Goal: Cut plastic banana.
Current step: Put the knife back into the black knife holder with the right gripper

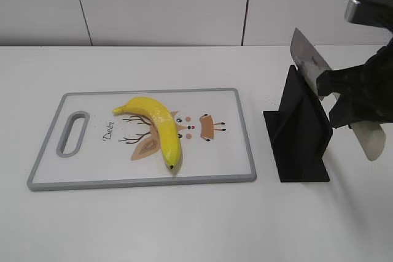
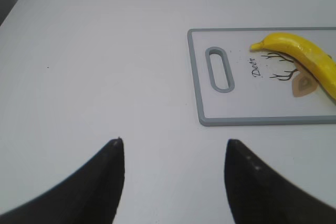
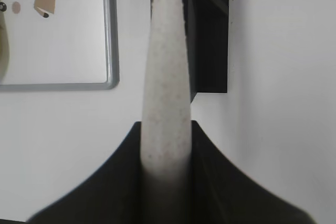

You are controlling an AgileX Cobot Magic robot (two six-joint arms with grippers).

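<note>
White bench (image 1: 184, 225). Cutting board (image 1: 245, 133) near bench centre, handle slot toward left edge. Black knife stand (image 1: 299, 133) just right of board, apart from it. Banana (image 1: 161, 128) lying on board, curved, whole. Right gripper (image 1: 334, 99) near right edge, above stand, clamped on knife (image 1: 310, 62) handle, blade raised. Left gripper (image 2: 173, 166) over bare bench by left edge, fingers (image 2: 107, 182) spread, holding nothing.

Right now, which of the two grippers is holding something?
The right gripper: its fingers are shut on the knife by its pale handle, above the black stand. The left gripper is open over bare table.
</note>
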